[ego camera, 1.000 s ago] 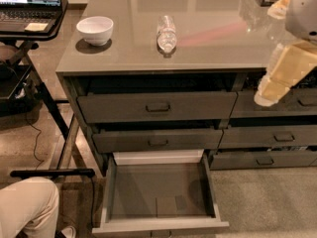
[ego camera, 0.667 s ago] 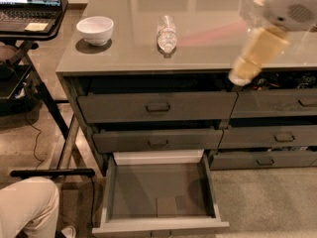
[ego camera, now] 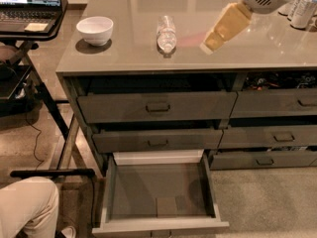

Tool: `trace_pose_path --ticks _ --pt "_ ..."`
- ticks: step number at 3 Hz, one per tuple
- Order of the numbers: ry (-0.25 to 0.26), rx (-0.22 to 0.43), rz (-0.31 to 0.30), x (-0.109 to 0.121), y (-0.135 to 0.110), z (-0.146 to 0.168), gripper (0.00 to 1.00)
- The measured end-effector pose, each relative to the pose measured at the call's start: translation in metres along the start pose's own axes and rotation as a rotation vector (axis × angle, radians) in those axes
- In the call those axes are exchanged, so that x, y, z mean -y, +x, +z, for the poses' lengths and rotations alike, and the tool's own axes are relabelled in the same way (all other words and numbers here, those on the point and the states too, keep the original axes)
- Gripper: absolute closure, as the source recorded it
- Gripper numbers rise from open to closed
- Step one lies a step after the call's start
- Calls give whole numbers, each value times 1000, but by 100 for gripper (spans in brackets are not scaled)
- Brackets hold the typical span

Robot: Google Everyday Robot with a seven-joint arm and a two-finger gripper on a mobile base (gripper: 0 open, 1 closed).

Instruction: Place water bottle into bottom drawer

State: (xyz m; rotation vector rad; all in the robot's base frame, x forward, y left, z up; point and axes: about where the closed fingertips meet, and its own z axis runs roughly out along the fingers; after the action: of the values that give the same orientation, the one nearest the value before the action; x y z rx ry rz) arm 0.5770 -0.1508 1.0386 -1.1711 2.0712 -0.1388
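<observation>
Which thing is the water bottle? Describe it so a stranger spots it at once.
Look at the grey counter above the drawers. Near its middle, between the white bowl on the left and the gripper hovering on the right, lies the water bottle. It is the only clear, ribbed thing lying down, unlike the upright cans at the far right.
</observation>
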Motion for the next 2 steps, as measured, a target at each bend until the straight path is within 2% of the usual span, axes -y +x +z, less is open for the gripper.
trace_pose_path --ticks 1,2 --pt "0 0 0 0 0 0 0" --pt "-21 -3 58 1 -7 31 0"
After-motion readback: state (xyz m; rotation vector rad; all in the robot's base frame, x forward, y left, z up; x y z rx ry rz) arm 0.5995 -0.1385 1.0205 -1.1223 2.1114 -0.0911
